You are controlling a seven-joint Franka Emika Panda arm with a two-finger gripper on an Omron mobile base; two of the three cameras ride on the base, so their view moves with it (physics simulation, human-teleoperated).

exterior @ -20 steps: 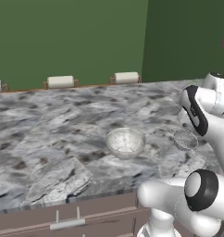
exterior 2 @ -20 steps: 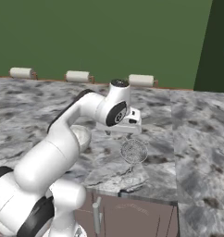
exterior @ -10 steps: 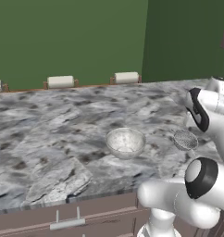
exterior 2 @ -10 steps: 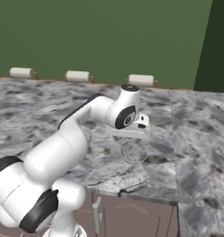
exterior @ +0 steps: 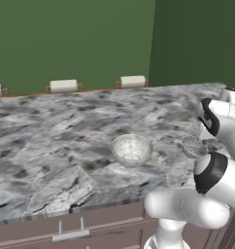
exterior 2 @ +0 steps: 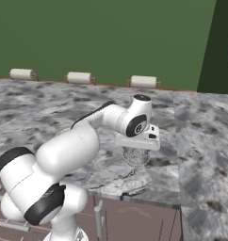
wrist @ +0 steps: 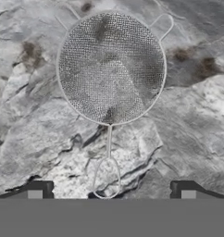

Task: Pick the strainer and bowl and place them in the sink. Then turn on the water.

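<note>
Now our jaws are spread wide, the gripper (wrist: 111, 192) hanging right above the strainer (wrist: 111, 67), its looped handle between our fingertips (wrist: 40, 190). We've swung over it this past second, so the pick can begin; the bowl (exterior: 132, 149) waits just beside the strainer.

A grey-and-white marbled stone counter (exterior: 56, 141) is spreading across the whole foreground, its front edge overhanging brown drawer fronts (exterior: 105, 228) with a pale bar handle (exterior: 71, 235). Behind it a flat dark green wall (exterior: 75, 39) is rising, and three small cream blocks on a wooden ledge (exterior 2: 79, 77) are lining the counter's back edge.
</note>
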